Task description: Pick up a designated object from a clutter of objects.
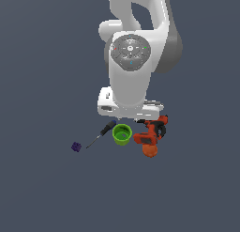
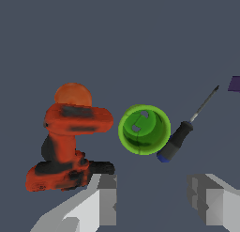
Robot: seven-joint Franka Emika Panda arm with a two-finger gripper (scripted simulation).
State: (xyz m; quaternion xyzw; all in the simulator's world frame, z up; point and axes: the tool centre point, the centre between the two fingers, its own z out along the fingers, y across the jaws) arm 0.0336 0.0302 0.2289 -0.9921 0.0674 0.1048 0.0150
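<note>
tool [image 2: 152, 198]: spread, empty
green cup [image 2: 144, 129]: frame centre; straddle rim, avoid drill [image 2: 70, 142], screwdriver [image 2: 185, 132]

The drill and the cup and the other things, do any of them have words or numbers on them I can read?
No text can be read anywhere.
Power drill: orange and black patches only, no brand legible.
Green cup: plain, no label.
Screwdriver: no marking to read.
Purple cube: plain.
Robot arm: small coloured dots on its round cap, no letters or numbers.
</note>
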